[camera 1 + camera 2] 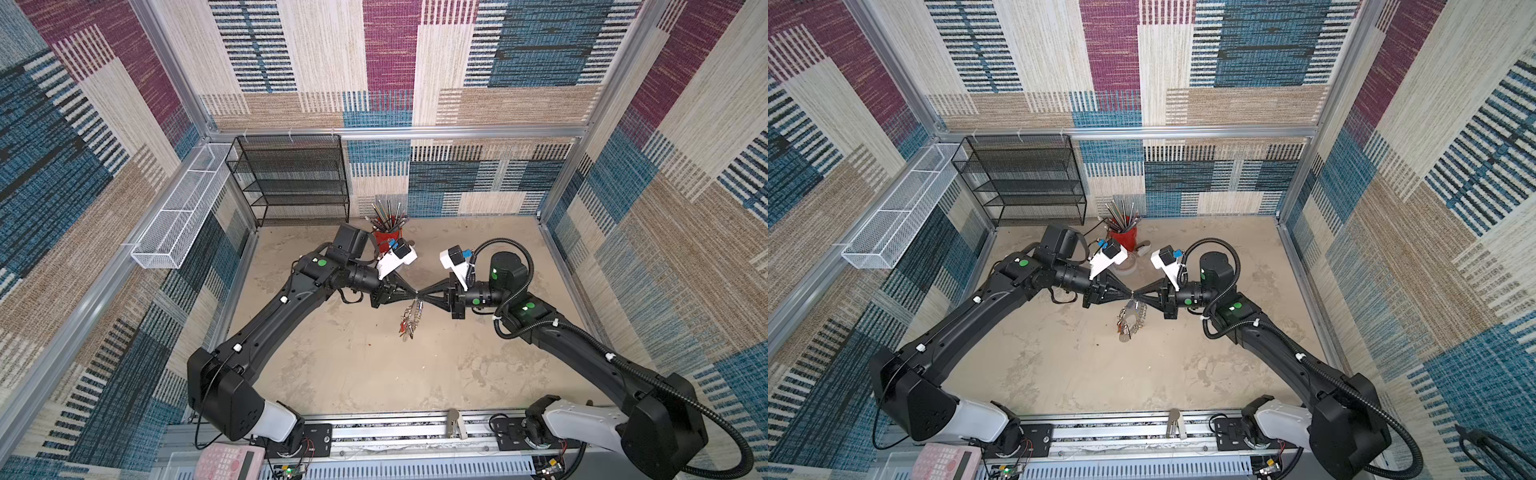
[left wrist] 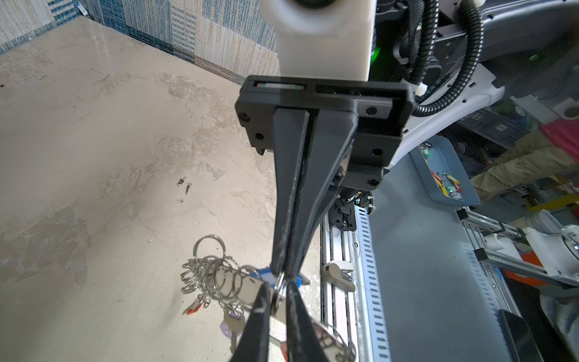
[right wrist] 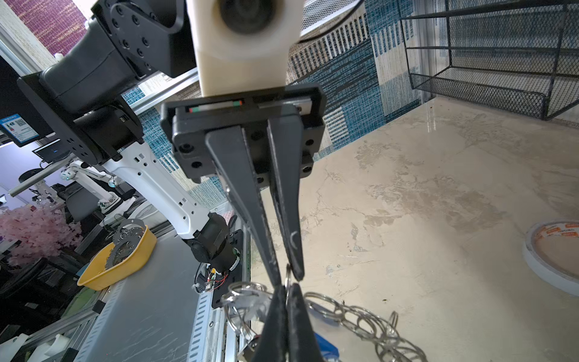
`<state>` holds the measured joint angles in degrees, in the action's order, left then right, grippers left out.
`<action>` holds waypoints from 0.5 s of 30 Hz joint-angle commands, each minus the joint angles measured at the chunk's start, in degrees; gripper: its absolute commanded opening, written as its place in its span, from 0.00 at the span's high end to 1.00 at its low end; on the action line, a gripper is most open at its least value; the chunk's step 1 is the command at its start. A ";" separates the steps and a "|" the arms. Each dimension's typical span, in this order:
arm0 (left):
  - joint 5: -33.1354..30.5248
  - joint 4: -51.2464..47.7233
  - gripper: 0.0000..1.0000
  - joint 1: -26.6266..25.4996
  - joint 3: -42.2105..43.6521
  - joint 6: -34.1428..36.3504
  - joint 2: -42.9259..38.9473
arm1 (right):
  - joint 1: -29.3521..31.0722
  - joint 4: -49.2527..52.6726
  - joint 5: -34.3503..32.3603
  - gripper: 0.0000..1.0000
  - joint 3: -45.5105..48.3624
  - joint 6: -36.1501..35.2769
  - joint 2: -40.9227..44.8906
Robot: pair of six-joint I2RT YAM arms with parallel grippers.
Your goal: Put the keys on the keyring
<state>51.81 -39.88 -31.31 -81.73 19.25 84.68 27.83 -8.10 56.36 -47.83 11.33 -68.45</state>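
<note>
The keyring (image 1: 411, 316) hangs in the air over the middle of the table, a gray plate (image 2: 246, 290) edged with silver split rings. My left gripper (image 1: 412, 296) and right gripper (image 1: 422, 296) meet tip to tip above it. Only the left one pinches a split ring at its top. In the left wrist view my left gripper (image 2: 279, 297) is shut on that ring, and in the right wrist view my right gripper (image 3: 285, 290) is slightly open around it. Keys dangle below: a silver key (image 2: 233, 326), a red tag (image 2: 194, 308) and a blue tag (image 3: 326, 344).
A red pen cup (image 1: 388, 237) stands behind the grippers, a tape roll (image 3: 551, 254) lies on the table near it. A black mesh shelf (image 1: 291, 178) and a white wire basket (image 1: 183, 208) sit at the back left. A pink calculator (image 1: 228, 461) is beyond the front rail.
</note>
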 commanded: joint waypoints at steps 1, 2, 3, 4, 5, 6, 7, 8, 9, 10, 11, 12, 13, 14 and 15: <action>2.45 0.08 0.94 -0.06 -0.18 1.15 0.13 | 0.09 -3.24 0.32 1.00 -0.14 0.44 -0.14; 2.96 0.23 0.99 -0.05 -0.05 1.08 0.09 | 0.11 -3.23 0.18 1.00 -0.17 0.44 -0.07; 3.36 0.73 1.00 -0.05 0.27 0.78 -0.03 | 0.11 -3.25 0.25 1.00 -0.17 0.40 -0.11; 3.64 1.54 1.00 -0.06 0.71 0.13 -0.28 | 0.11 -3.23 0.18 1.00 -0.15 0.44 -0.12; 3.82 3.20 1.00 -0.07 1.69 -1.15 -0.71 | 0.11 -3.24 0.02 1.00 -0.27 0.52 -0.08; 3.95 5.25 1.00 -0.06 2.87 -2.62 -1.39 | 0.07 -3.17 -0.21 1.00 -0.25 0.53 -0.05; 4.08 7.68 1.00 -0.02 4.22 -4.33 -2.30 | 0.03 -2.92 -0.66 1.00 -0.27 0.49 0.04; 4.00 10.46 1.00 0.02 6.01 -6.11 -3.48 | 0.03 -2.51 -1.06 1.00 -0.35 0.44 0.14; 3.51 13.26 1.00 0.04 7.78 -7.86 -4.73 | 0.03 -2.32 -1.17 0.98 -0.49 0.61 0.33; 3.09 15.04 1.00 0.09 9.02 -9.11 -5.68 | 0.03 -2.43 -1.25 0.91 -0.43 0.86 0.58; 2.85 16.42 1.00 0.15 10.08 -10.12 -6.42 | 0.03 -2.90 -1.17 0.85 -0.34 1.22 0.88; 2.77 17.77 1.00 0.24 11.07 -11.24 -7.31 | -0.05 -3.36 -1.01 0.81 -0.19 1.55 1.28; 2.74 18.64 1.00 0.20 11.77 -11.91 -7.90 | -0.06 -3.56 -1.00 0.78 -0.16 1.60 1.45; 2.73 19.57 1.00 0.29 12.41 -12.54 -8.49 | -0.06 -3.50 -1.02 0.76 -0.22 1.67 1.48; 2.84 20.42 1.00 0.33 13.09 -13.26 -9.19 | -0.13 -3.35 -0.86 0.73 -0.22 1.66 1.45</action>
<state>53.08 -26.24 -31.14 -69.95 10.41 76.93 27.62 -9.21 55.64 -47.83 12.05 -67.31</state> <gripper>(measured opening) 0.050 0.253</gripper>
